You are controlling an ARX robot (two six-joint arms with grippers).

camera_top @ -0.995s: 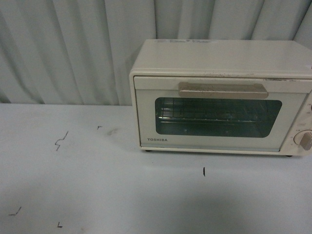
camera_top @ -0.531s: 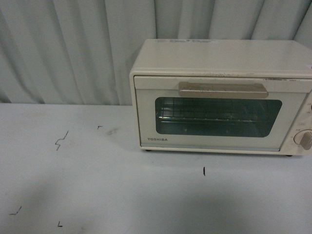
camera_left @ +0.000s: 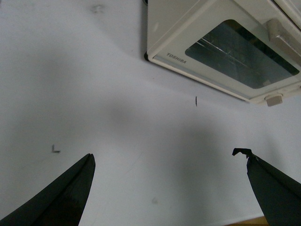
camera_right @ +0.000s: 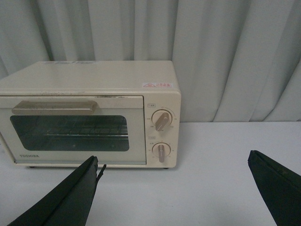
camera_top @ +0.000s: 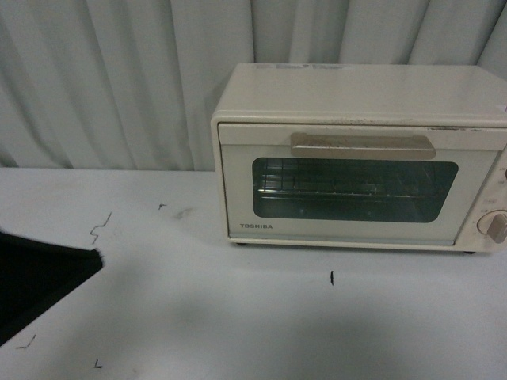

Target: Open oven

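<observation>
The cream-white Toshiba oven point(camera_top: 356, 158) stands at the back right of the white table, door shut, with its beige bar handle point(camera_top: 363, 146) across the top of the glass window and a wire rack behind the glass. It also shows in the left wrist view point(camera_left: 225, 47) and in the right wrist view point(camera_right: 89, 113), where two dial knobs point(camera_right: 162, 120) sit on its side panel. My left gripper point(camera_left: 169, 162) is open and empty above the table, well short of the oven; a black part of the left arm point(camera_top: 40, 277) enters the front view at the left edge. My right gripper point(camera_right: 174, 162) is open and empty, facing the oven from a distance.
A pleated grey-white curtain point(camera_top: 119, 79) hangs close behind the oven. The white table point(camera_top: 198, 317) carries small black pen marks, among them one short stroke point(camera_top: 332, 278) in front of the oven.
A black part of my left arm has come into the front view at the left edge. The oven has not moved and its door stays shut.
</observation>
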